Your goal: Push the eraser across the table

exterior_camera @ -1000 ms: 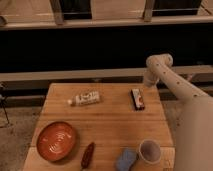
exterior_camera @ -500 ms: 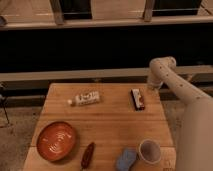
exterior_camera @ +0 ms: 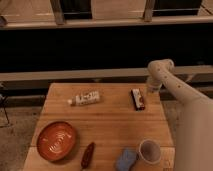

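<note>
The eraser [exterior_camera: 137,98], a small dark bar with red and white markings, lies near the far right edge of the light-brown plank table [exterior_camera: 110,125]. My white arm reaches in from the lower right, bends at an elbow above the table's far right corner and points down. The gripper [exterior_camera: 152,89] hangs at the end of that arm, just right of and slightly behind the eraser, close to it. I cannot tell whether it touches the eraser.
A white labelled tube [exterior_camera: 85,98] lies far left of centre. An orange bowl [exterior_camera: 56,141] sits front left, with a red-brown item [exterior_camera: 88,154], a blue pad [exterior_camera: 126,160] and a white cup [exterior_camera: 149,151] along the front edge. A dark wall and rail stand behind.
The arm's elbow and the gripper have shifted slightly right and down near the table's far right corner. The eraser and the other items have not moved.
</note>
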